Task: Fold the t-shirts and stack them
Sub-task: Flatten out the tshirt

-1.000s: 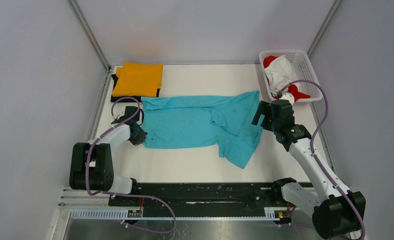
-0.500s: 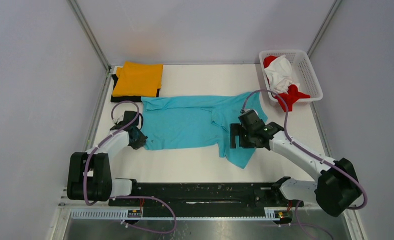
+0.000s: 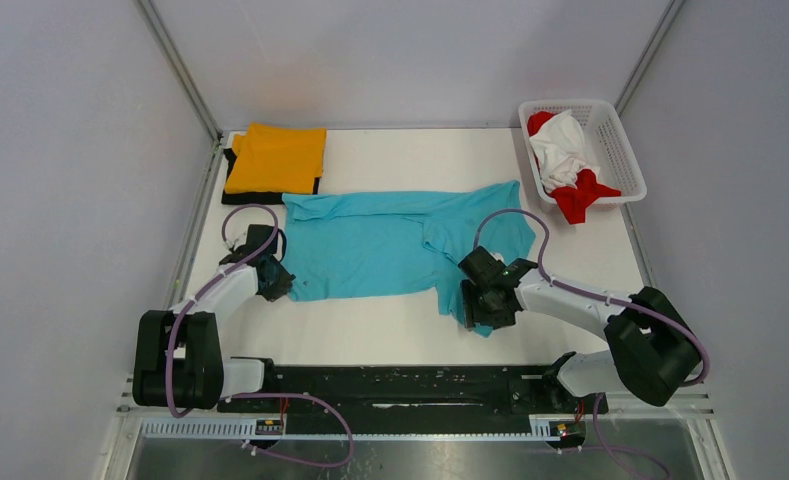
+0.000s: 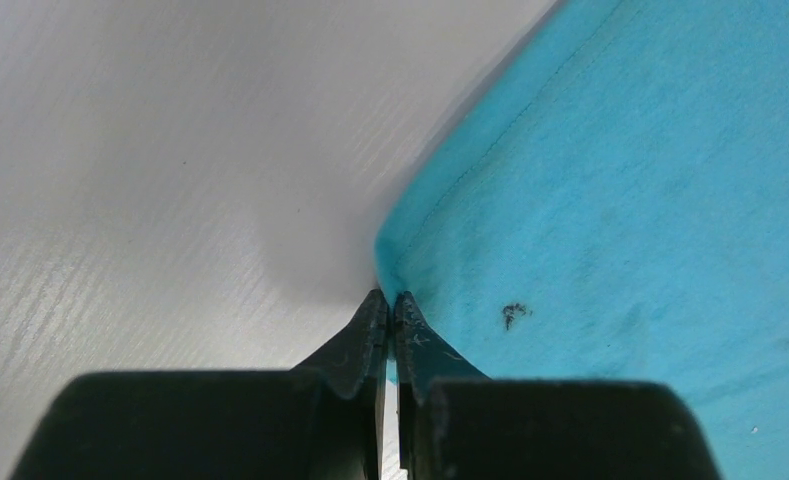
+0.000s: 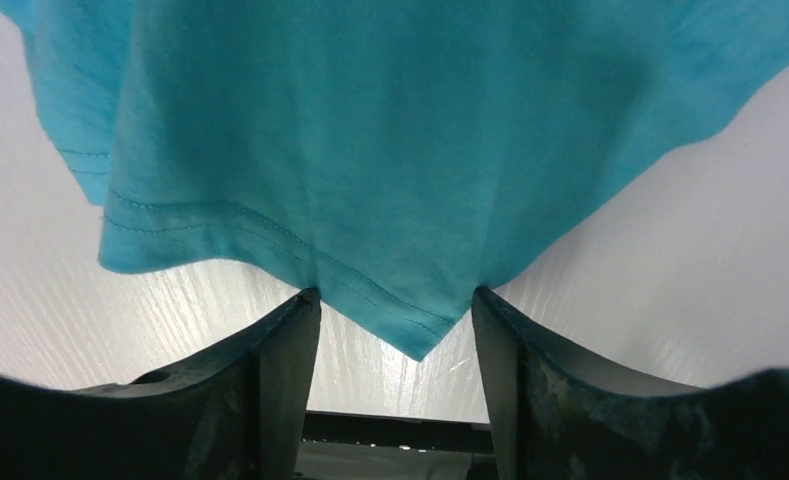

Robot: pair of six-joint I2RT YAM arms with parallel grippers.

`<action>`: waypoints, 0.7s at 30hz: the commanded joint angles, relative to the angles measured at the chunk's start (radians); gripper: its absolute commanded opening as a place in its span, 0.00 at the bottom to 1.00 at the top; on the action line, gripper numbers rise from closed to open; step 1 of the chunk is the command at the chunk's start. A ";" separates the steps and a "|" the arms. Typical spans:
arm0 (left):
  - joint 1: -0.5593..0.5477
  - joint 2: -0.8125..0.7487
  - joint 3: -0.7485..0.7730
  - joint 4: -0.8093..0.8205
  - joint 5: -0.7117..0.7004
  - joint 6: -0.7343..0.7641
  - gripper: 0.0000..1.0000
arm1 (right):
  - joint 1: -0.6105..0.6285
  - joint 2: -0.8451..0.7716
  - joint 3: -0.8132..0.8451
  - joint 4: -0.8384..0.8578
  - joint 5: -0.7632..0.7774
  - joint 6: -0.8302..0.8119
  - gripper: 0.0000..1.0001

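Behind-left, folded stack (image 3: 275, 158); behind-right, basket (image 3: 618, 145); centrally, spread t-shirt (image 3: 370, 245).

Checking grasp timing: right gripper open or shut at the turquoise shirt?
Open. Fingers of the right gripper stand apart either side of the turquoise t-shirt corner, nothing pinched.

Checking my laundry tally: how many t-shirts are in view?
5: turquoise shirt spread flat in the middle; orange shirt folded on a black shirt at the far left; white shirt and red shirt bunched in the basket, which may hide more.
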 commanded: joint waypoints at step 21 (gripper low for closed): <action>-0.091 -0.252 0.111 -0.139 -0.024 -0.048 0.00 | -0.030 -0.229 0.199 0.096 0.326 0.000 0.00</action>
